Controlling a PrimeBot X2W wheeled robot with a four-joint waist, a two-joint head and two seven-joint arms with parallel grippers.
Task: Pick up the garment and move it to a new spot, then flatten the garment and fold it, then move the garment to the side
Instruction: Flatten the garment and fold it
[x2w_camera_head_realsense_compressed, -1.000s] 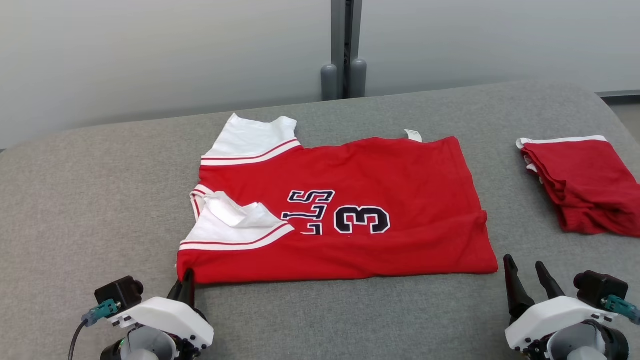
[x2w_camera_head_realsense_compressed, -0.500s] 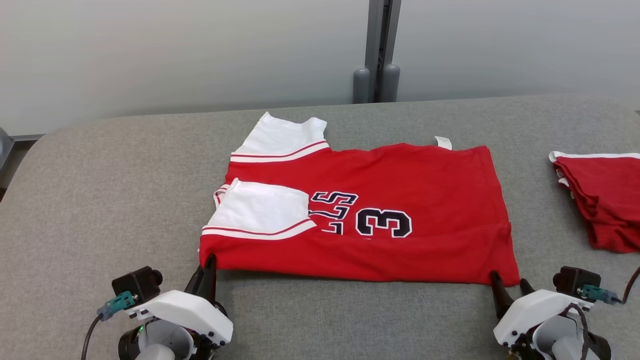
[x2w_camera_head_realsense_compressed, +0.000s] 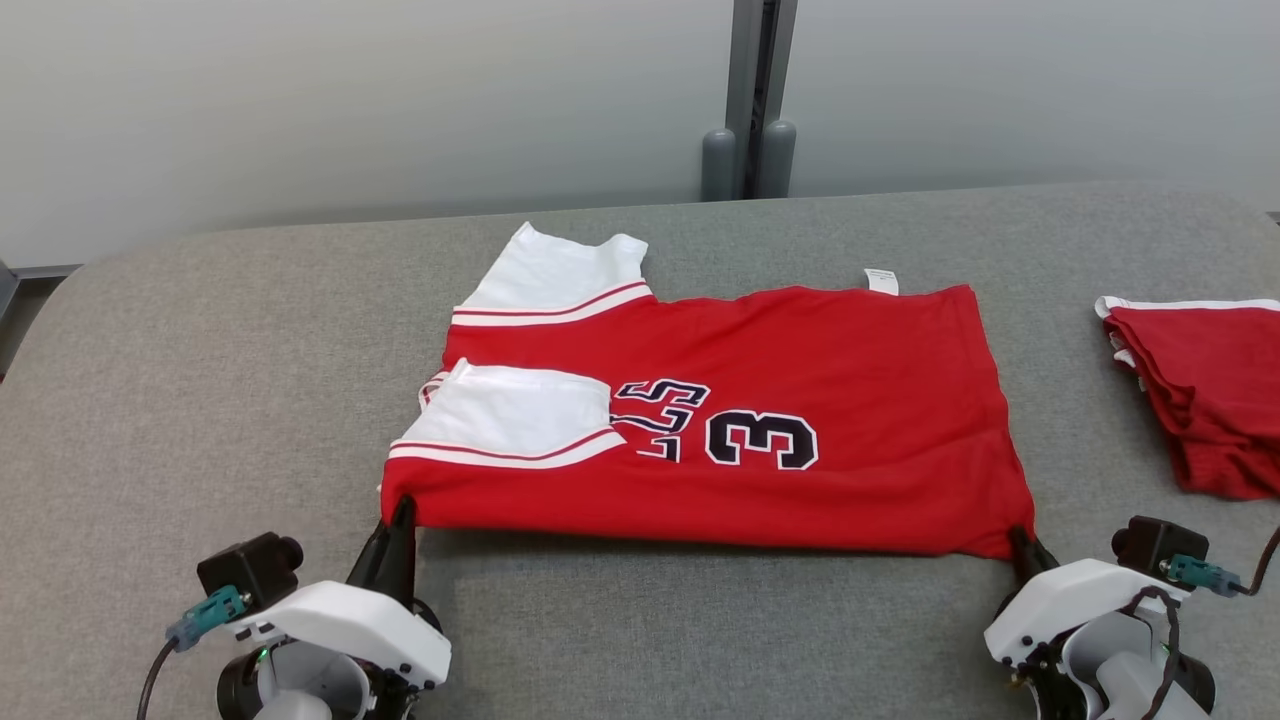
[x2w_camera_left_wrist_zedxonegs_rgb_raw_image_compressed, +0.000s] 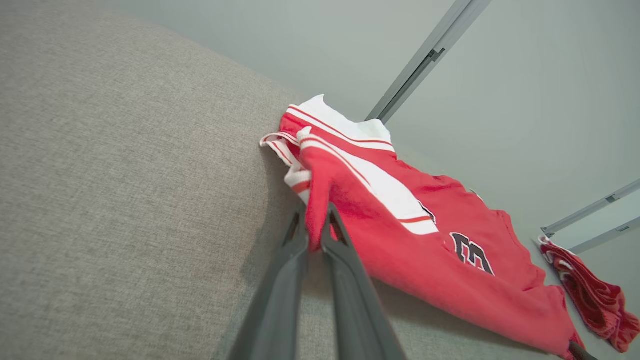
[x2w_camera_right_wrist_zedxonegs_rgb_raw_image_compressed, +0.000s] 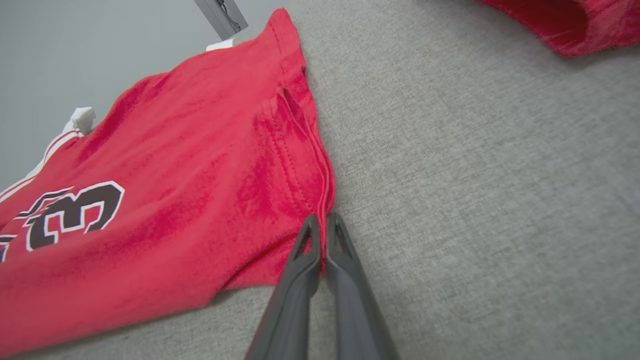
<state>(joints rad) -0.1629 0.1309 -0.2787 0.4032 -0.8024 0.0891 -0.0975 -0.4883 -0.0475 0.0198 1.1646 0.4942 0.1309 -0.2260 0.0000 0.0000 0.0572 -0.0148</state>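
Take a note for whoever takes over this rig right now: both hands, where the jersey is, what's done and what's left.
Left hand: shut on the red jersey at its near sleeve-end corner.
Right hand: shut on its near hem corner.
Jersey: partly folded on the grey table, its near edge held up, with the near white sleeve turned in over the body. A folded red garment lies apart at the right.
Done: placed and flattened, both near corners gripped.
Left: finish folding it, then move it aside.
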